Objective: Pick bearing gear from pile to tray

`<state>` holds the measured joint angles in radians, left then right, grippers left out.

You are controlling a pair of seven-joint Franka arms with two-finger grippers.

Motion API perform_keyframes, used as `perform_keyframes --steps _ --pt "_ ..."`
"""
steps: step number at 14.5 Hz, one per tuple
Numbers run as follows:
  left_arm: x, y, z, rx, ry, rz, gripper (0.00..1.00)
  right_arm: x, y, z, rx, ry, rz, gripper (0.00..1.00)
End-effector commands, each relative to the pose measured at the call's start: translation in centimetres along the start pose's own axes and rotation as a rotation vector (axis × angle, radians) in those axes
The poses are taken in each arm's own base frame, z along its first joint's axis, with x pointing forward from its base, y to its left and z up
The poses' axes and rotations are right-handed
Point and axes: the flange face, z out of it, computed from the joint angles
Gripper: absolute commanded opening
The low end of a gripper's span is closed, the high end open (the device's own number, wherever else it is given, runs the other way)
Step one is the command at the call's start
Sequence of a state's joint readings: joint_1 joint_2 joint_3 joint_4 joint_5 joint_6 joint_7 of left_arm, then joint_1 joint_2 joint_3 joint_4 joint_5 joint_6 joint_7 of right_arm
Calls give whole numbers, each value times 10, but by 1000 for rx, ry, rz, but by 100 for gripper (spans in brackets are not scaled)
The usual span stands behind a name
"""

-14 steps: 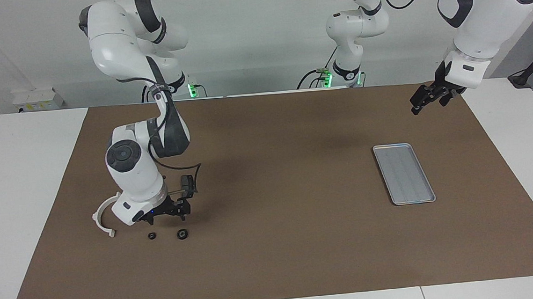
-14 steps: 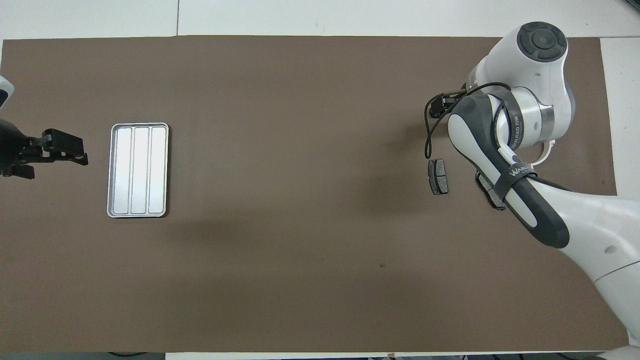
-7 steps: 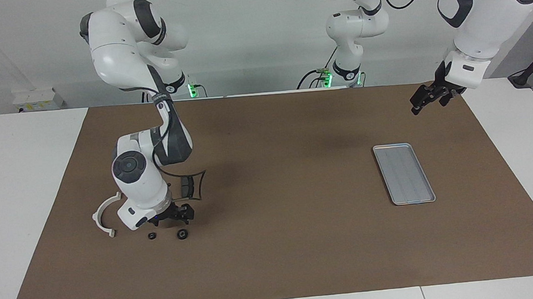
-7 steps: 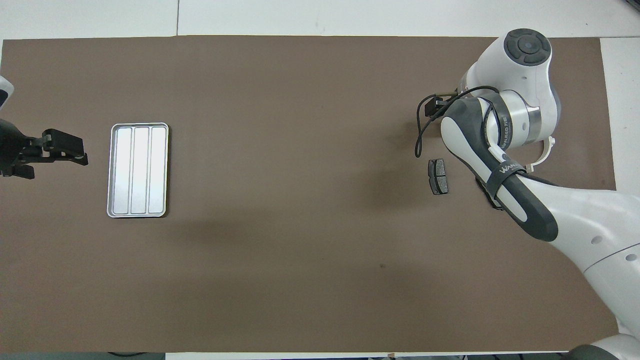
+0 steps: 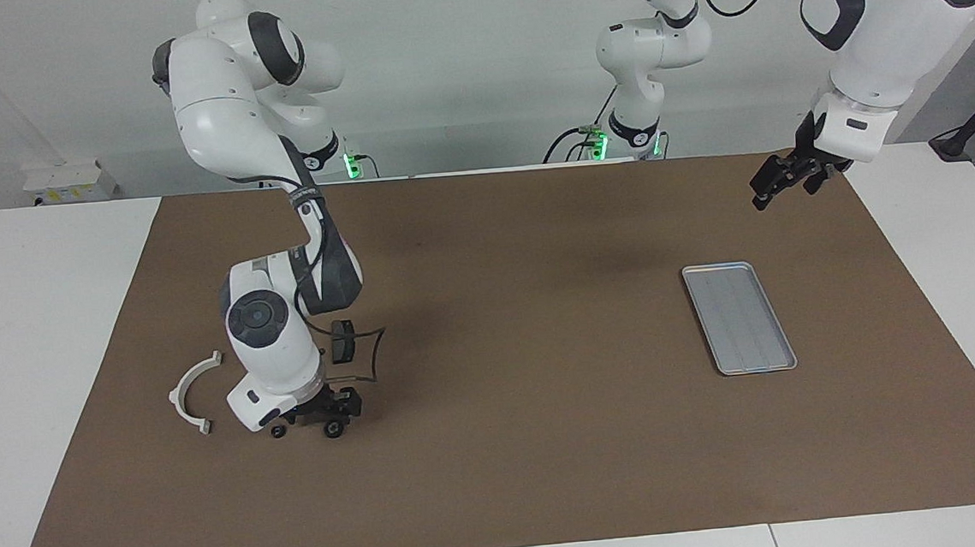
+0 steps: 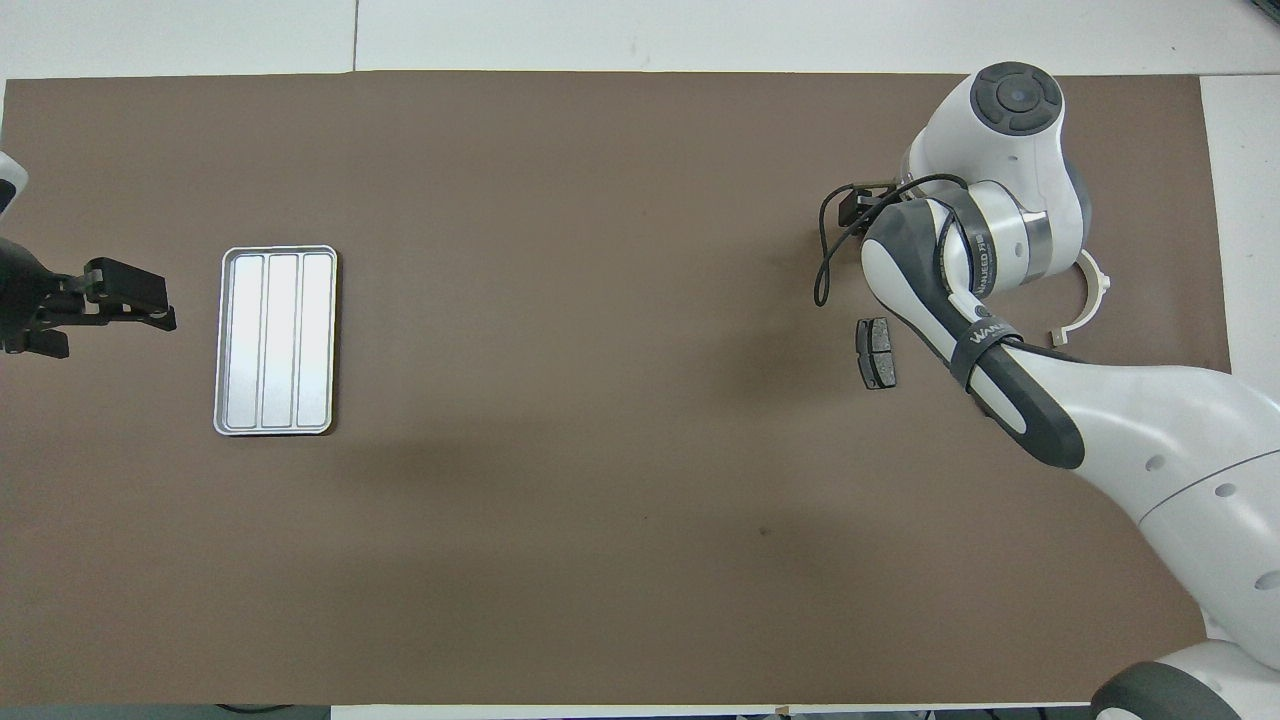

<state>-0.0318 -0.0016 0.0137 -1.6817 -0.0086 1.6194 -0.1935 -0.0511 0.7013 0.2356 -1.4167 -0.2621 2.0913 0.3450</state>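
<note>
The pile sits toward the right arm's end of the tabletop: a white half-ring bracket [image 5: 194,393] lying flat, a dark grey brake pad [image 6: 876,352] nearer the robots, and two small black round pieces [image 5: 334,429] farthest from them. The silver-grey ridged tray [image 5: 738,317] lies flat, well apart, toward the left arm's end.

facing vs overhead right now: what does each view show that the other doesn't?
Facing view only: the right end effector low over two small black round pieces, and both arm bases. Overhead view only: a dark grey brake pad in full beside the right arm, which covers the round pieces. Both: the tray with nothing in it, the white half-ring bracket, and the left end effector waiting in the air at the left arm's end of the table.
</note>
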Motion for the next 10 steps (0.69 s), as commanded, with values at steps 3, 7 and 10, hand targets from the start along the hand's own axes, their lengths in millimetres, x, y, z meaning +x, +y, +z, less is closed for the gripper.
perform_keyframes --steps 3,7,10 --pt "-6 -1 -4 -14 4 3 100 10 -6 7 -10 17 20 95" --pt "-6 -1 -4 -14 4 3 100 11 -7 9 -9 13 28 94" --pt "-6 -1 -4 -14 4 3 100 10 -10 11 -6 1 45 92"
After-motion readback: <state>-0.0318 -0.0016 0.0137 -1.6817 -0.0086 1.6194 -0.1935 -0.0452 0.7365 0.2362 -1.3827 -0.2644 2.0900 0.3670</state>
